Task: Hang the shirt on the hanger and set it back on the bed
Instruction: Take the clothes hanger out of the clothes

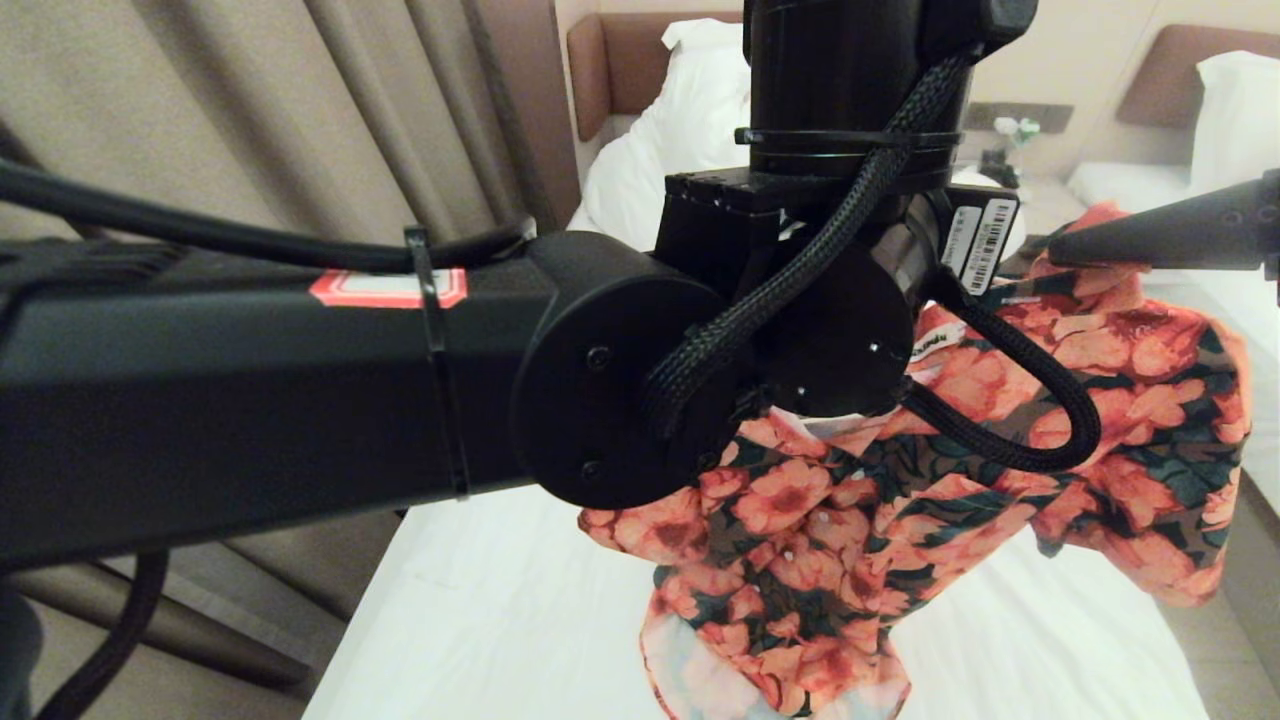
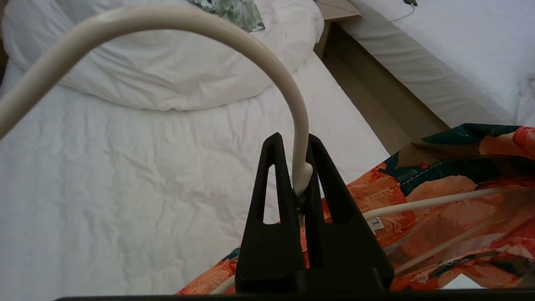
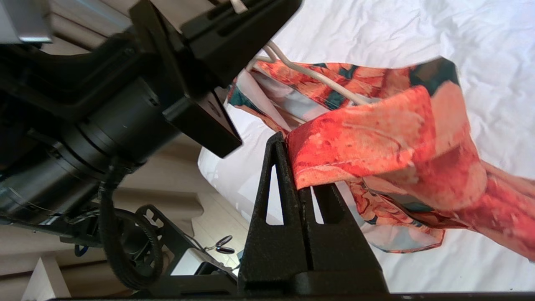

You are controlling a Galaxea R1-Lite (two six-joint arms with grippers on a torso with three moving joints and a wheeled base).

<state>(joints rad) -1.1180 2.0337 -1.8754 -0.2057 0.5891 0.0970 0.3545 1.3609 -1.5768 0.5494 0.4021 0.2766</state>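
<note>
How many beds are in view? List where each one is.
2. The bed with its white sheet lies under the hanging shirt; the second bed stands across the aisle, on the robot's right.

I count one flowered shirt, one cream hanger, two beds: the near bed and a second bed. Two brown headboards, first headboard, other headboard. Two grippers: left gripper, right gripper. One leaf-print garment.
</note>
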